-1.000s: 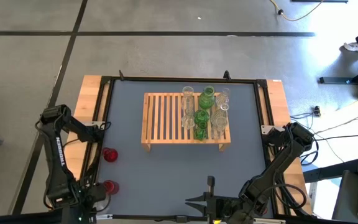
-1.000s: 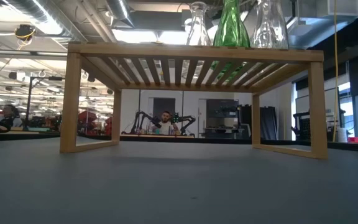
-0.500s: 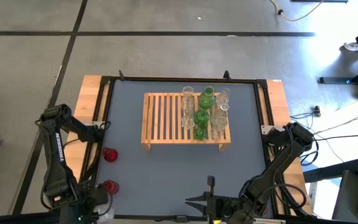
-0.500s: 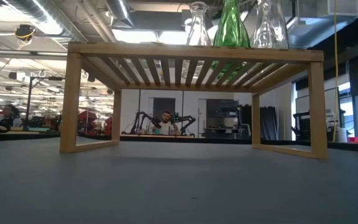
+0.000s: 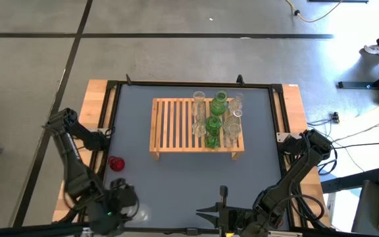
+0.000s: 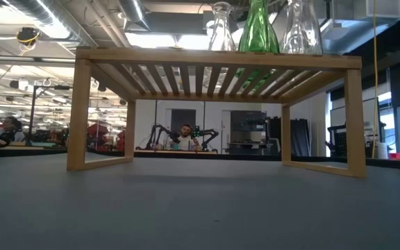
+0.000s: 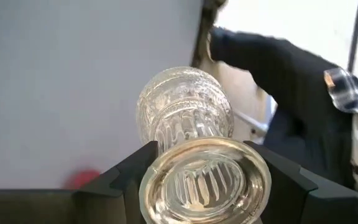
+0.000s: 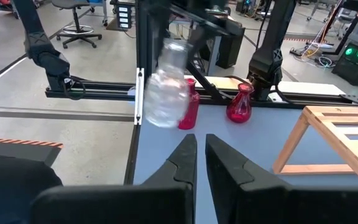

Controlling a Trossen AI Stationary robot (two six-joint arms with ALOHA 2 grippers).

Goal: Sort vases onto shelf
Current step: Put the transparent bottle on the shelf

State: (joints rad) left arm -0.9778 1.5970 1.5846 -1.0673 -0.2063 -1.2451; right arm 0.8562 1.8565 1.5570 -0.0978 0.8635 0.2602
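Overhead, table-level, two wrist views

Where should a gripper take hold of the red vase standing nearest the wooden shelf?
Probably around its narrow neck, coming down from above. The red vase stands upright, its round belly looks wide for the fingers, and the flared lip above the neck should stop them sliding off.

clear vase [image 8: 167, 87] blurred, vase tops [image 6: 258, 24] cut off
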